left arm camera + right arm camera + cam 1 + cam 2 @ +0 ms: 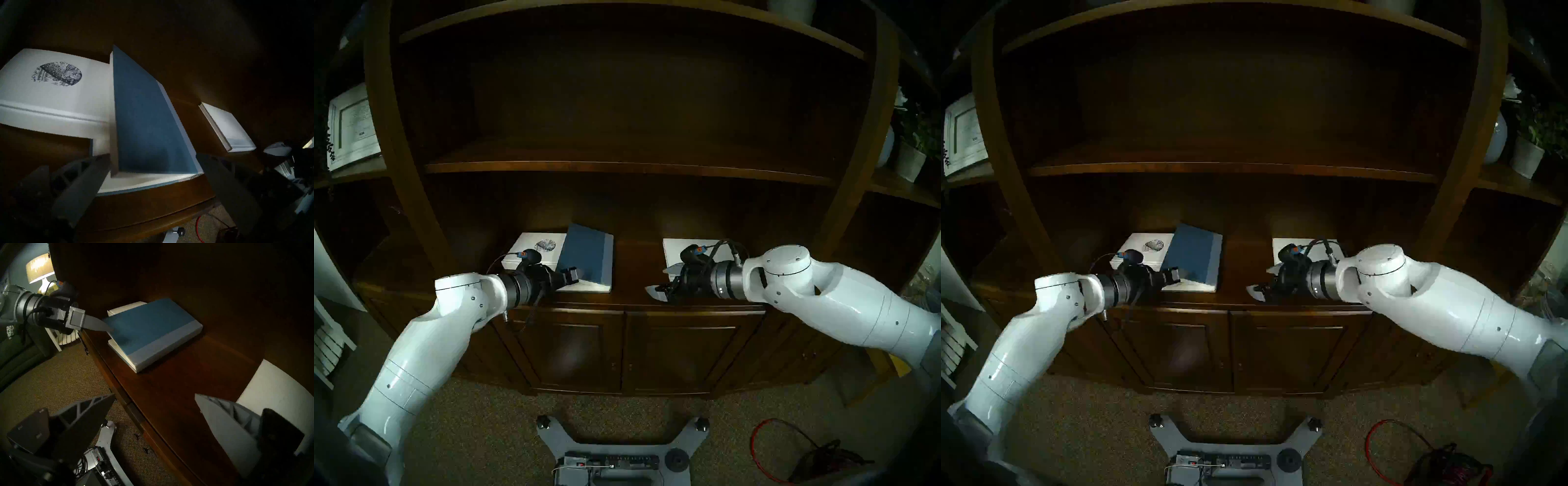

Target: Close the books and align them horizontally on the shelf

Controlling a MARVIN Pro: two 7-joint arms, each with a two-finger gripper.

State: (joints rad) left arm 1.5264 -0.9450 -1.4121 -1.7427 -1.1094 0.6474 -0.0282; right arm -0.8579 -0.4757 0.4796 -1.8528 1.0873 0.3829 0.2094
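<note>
The deep dark-brown wooden shelf (633,271) above the panelled cabinet doors is carrying all three books. Toward its left end, a white hardcover with a black oval speckled illustration (531,249) is lying flat and closed. Just beside it, nearer the front edge, a blue hardcover with a pale grey spine strip (587,254) is sitting partly open: its bottom cover and cream pages are lying on the wood while its blue upper cover is slanting up, the raised edge overlapping the white book's corner. Toward the right end, well apart from these, a plain white hardcover (673,251) is lying flat, half hidden behind the right arm.

The left gripper (577,273) is reaching in over the front edge with its jaws spread wide, holding nothing. In the left wrist view its two dark fingers (81,185) are straddling the near corner of the blue book, and in the right wrist view one fingertip is showing against the raised cover's free edge; whether it is actually touching, I cannot tell.

The right gripper (656,292) is hanging over the shelf's front edge, in front of the plain white book, its pale fingers (226,426) standing wide apart and empty.
</note>
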